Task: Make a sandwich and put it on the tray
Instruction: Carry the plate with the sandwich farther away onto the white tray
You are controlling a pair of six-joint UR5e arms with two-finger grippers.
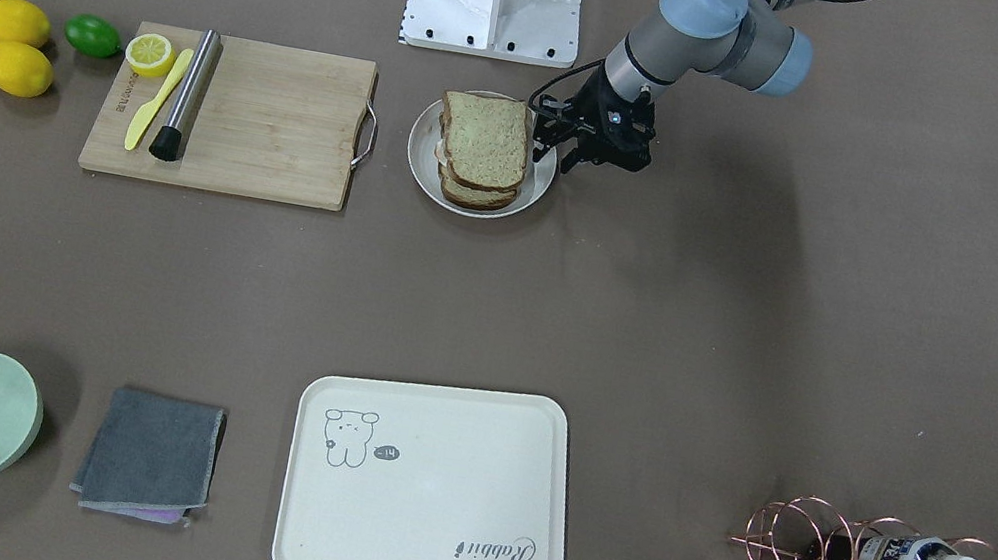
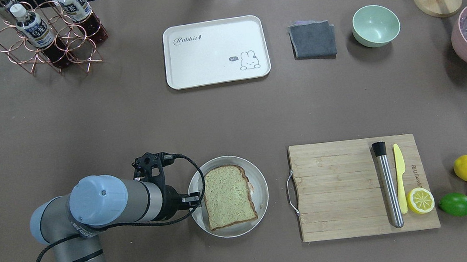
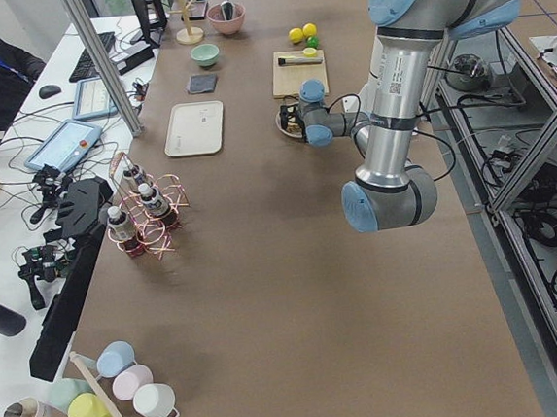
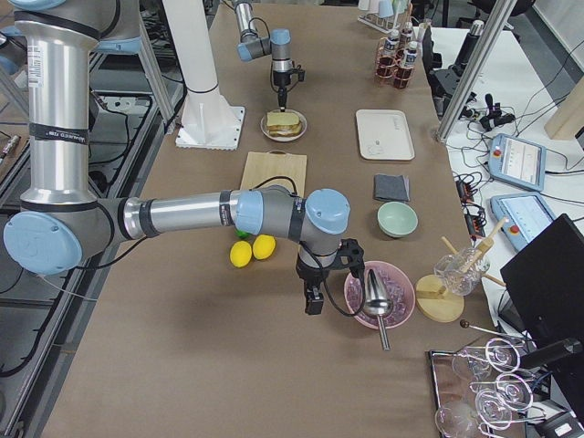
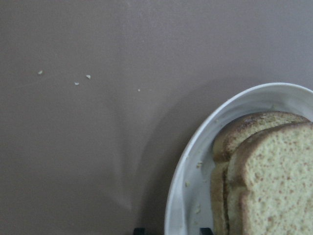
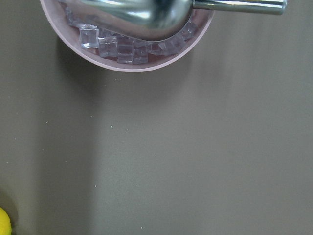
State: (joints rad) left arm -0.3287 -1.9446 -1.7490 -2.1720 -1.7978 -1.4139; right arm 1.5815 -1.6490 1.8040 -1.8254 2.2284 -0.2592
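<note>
The sandwich (image 2: 228,196), two seeded brown slices with a bit of egg white between them, lies stacked on a round grey plate (image 2: 260,176); the yolk is hidden. My left gripper (image 2: 195,199) is partly open and closing, low at the plate's rim on the robot's left side (image 1: 553,149). The left wrist view shows the sandwich (image 5: 266,181) and the plate rim (image 5: 180,196) close up. The cream tray (image 2: 207,58) lies bare at the far side (image 1: 443,494). My right gripper (image 4: 313,299) hangs beside a pink bowl; it is wide open.
A wooden cutting board (image 2: 338,189) with a metal muddler, a yellow knife and a half lemon lies right of the plate. Lemons and a lime (image 2: 456,204), a grey cloth (image 2: 313,40), a green bowl (image 2: 375,25), a bottle rack (image 2: 48,35) and a pink ice bowl (image 6: 132,54) stand around.
</note>
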